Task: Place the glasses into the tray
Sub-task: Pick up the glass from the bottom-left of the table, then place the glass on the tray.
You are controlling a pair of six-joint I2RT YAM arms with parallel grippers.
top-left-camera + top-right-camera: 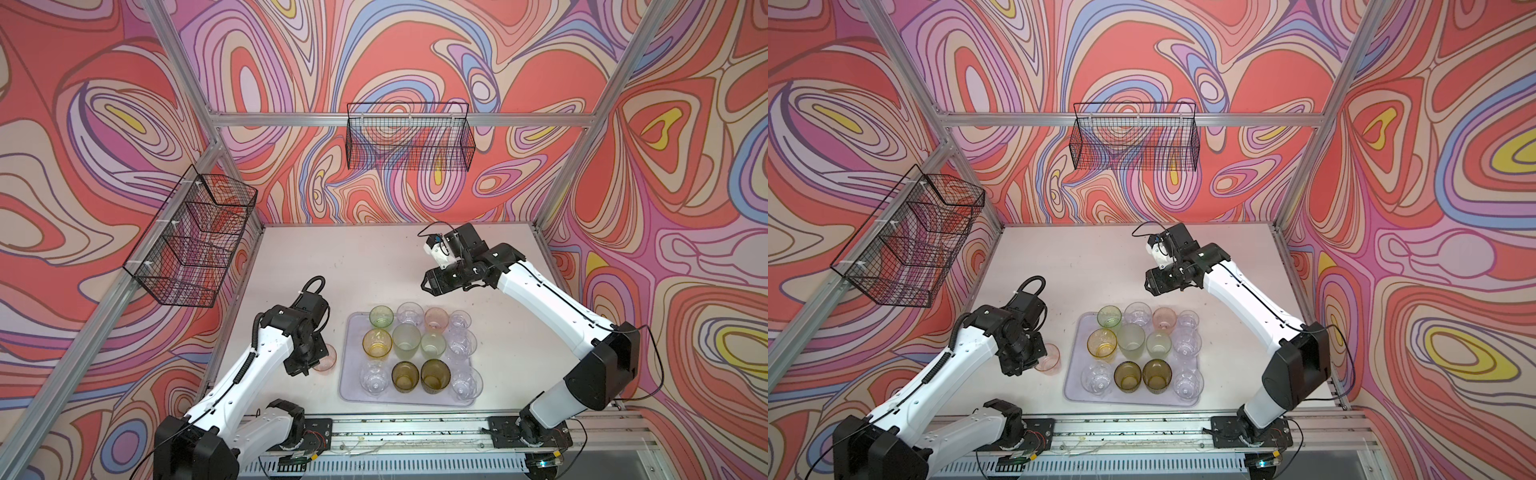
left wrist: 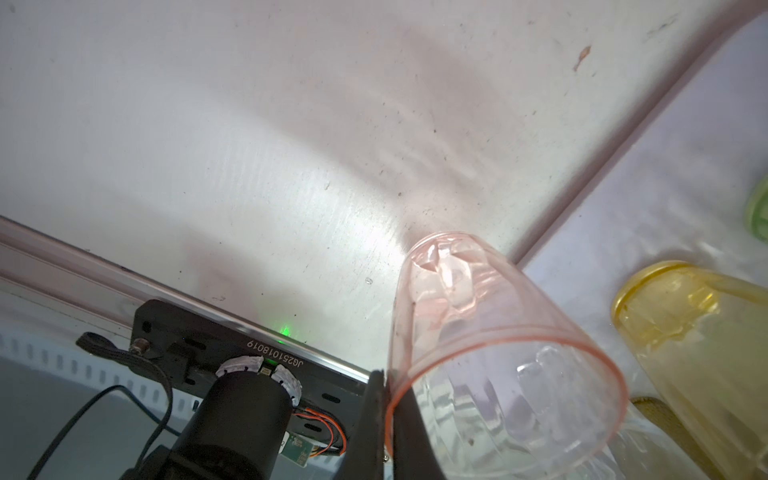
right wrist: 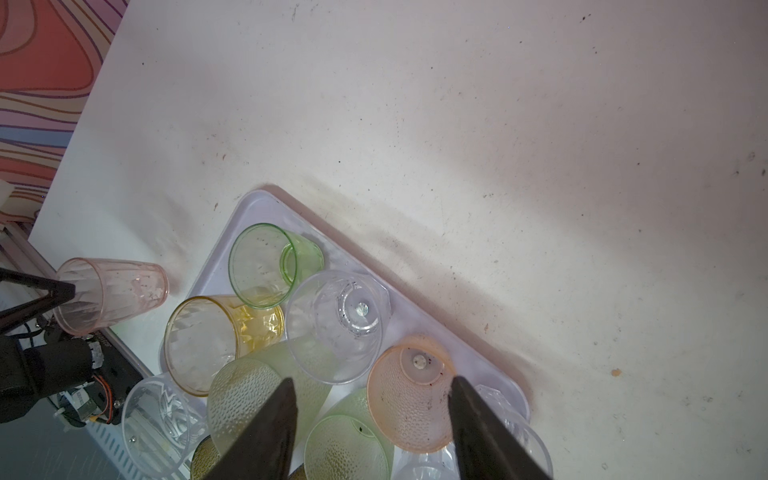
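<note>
Pink ribbed tumbler, rim in tight pinch of left hand, beside smooth lilac tray; right hand half-open, empty.

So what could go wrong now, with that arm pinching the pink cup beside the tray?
The left gripper holds the pink glass by one thin side of its rim, so it might slip or swing when lifted. The tray is already packed with glasses; squeezing this one in could knock the yellow glass nearest it.
</note>
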